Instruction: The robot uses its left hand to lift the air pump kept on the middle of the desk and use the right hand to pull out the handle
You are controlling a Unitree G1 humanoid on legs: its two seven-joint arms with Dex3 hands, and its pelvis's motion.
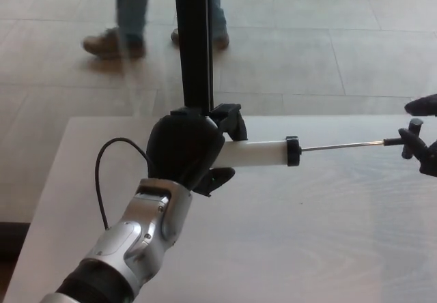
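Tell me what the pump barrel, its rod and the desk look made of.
Pump barrel: likely plastic, matte white and opaque, with a black end cap. Rod: looks metal, thin, straight, with a bright glint along it. Desk: pale wood-look top, faint grain streaks and soft sheen; solid wood or laminate, cannot tell.

Room setting: tiled hall with work surface.
Large beige floor tiles [307, 37] with thin grout lines; pale wood-grain surface [307, 235] in foreground; black upright post [193, 44] behind it; person's legs in blue jeans and brown shoes [109, 42] beyond.
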